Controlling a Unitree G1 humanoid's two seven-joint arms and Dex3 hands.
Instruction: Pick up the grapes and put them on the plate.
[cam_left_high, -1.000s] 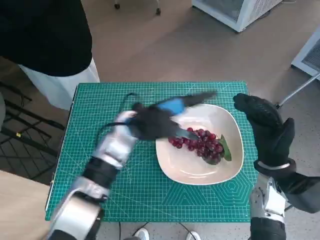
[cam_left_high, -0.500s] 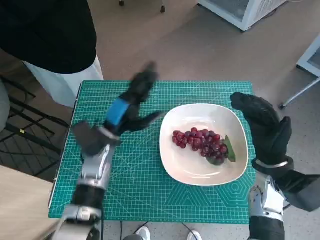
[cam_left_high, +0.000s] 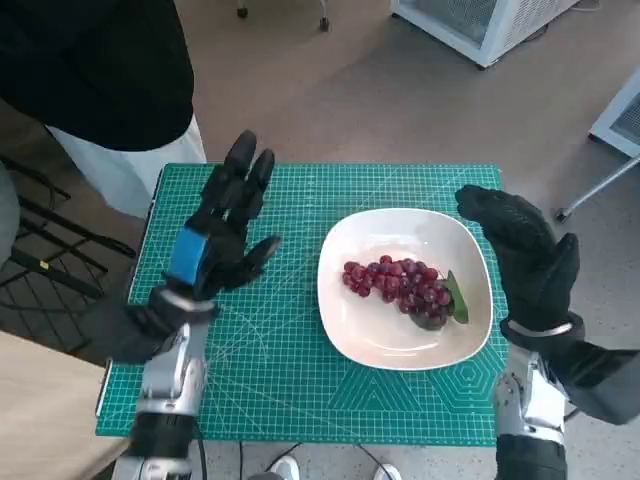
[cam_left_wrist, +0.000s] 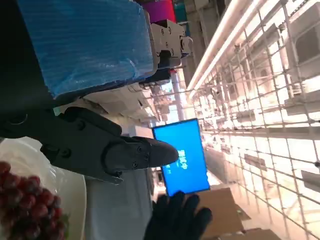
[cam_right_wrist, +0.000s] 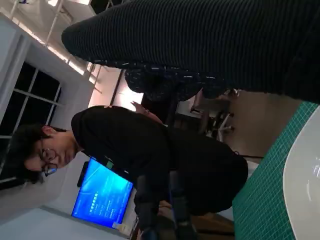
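- The bunch of dark red grapes (cam_left_high: 400, 288) lies in the white rounded-square plate (cam_left_high: 380, 345), toward the green cutting mat's (cam_left_high: 290, 385) right edge.
- The black, blue-taped left hand (cam_left_high: 222, 228) hovers empty, fingers spread; the gloved right hand (cam_left_high: 520, 255) likewise holds nothing.
- Placing looks finished; next, I'd guess, both arms draw clear.

A brown floor (cam_left_high: 330, 110) spread around the table (cam_left_high: 300, 400), which was covered by a green cutting mat (cam_left_high: 290, 350). White cabinets (cam_left_high: 480, 25) stood at the far side. A person in black (cam_right_wrist: 150, 150) stood nearby, a blue screen (cam_right_wrist: 102, 197) glowing behind; ceiling light strips (cam_left_wrist: 225, 40) ran overhead.
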